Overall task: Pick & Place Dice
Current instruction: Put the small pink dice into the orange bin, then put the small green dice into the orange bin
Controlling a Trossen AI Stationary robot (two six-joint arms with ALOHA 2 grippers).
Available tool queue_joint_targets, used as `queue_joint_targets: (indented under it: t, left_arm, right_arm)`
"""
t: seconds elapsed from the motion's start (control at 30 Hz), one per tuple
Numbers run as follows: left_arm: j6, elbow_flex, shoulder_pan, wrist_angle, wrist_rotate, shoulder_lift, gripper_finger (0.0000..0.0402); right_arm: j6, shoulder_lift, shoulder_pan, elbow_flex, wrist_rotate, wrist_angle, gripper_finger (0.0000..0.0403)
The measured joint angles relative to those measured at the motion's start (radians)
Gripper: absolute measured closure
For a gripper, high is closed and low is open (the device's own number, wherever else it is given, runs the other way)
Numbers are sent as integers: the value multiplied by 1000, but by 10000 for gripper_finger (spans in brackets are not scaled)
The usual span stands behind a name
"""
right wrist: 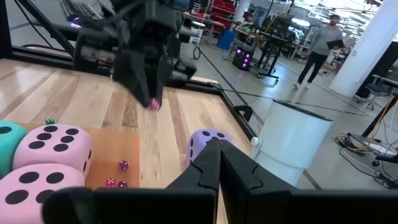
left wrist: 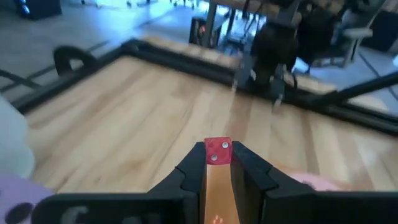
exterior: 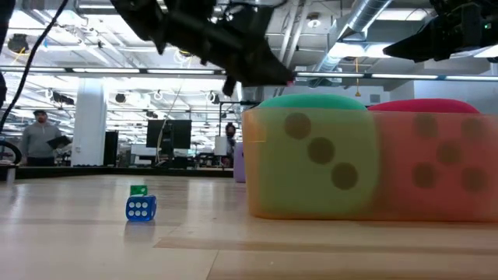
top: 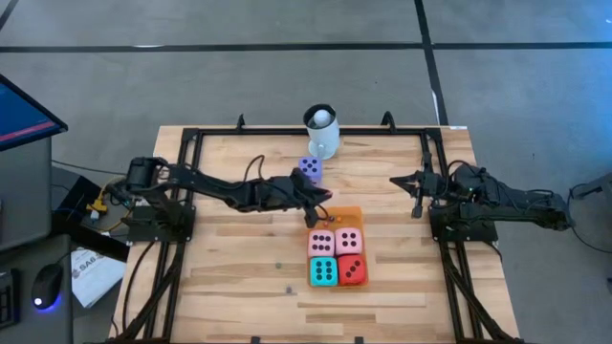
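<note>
My left gripper [top: 322, 198] hangs over the far edge of the orange mat [top: 350, 216], shut on a tiny red die [left wrist: 217, 151]; the right wrist view shows it from the front [right wrist: 152, 102]. Two pink dice [top: 335, 241], a teal die [top: 323, 271] and a red die [top: 352, 270] sit packed in a square on the mat's near part. A purple die [top: 310, 170] rests on the table by the white mug [top: 321, 132]. Tiny dice [right wrist: 118, 175] lie on the mat. My right gripper [top: 402, 180] waits shut at the right side. My left gripper pinches the tiny red die by two opposite faces [left wrist: 217, 155] between its two fingertips, right at their free ends. The fingers slant forward and slightly down, coming from the table's left. The die is lifted clear above the mat.
A tiny blue die [exterior: 140, 208] with a green one [exterior: 138, 190] behind it stands on the bare wood near the table's front. A black frame [top: 191, 143] runs around the table's edges. People stand in the room beyond [right wrist: 320, 37].
</note>
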Motion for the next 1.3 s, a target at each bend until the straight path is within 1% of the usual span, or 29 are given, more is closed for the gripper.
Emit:
queue_joint_targets:
  t: [0.13, 0.23, 0.37, 0.47, 0.77, 1.03, 1.17, 1.3]
  left_arm:
    - [-1, 44, 1, -34, 58, 69, 361]
    - [-1, 81, -3, -94, 88, 106, 361]
    - [-1, 105, -17, -201, 88, 120, 361]
    - [-2, 107, -25, -235, 88, 120, 360]
    - [-2, 107, -30, -245, 89, 120, 328]
    - [-2, 107, -30, -245, 89, 120, 311]
    - [-2, 107, -30, -245, 89, 120, 308]
    - [-1, 107, -30, -255, 89, 101, 314]
  right_arm:
    - [0, 0, 0, 0, 0, 0, 403]
    - [0, 0, 0, 0, 0, -1, 403]
    - [0, 0, 0, 0, 0, -5, 403]
    - [-1, 0, -1, 0, 0, -9, 403]
    - [-1, 0, -1, 0, 0, -13, 403]
    - [-1, 0, -1, 0, 0, -13, 403]
    - [-2, 0, -1, 0, 0, -13, 403]
    - [-2, 0, -1, 0, 0, -13, 403]
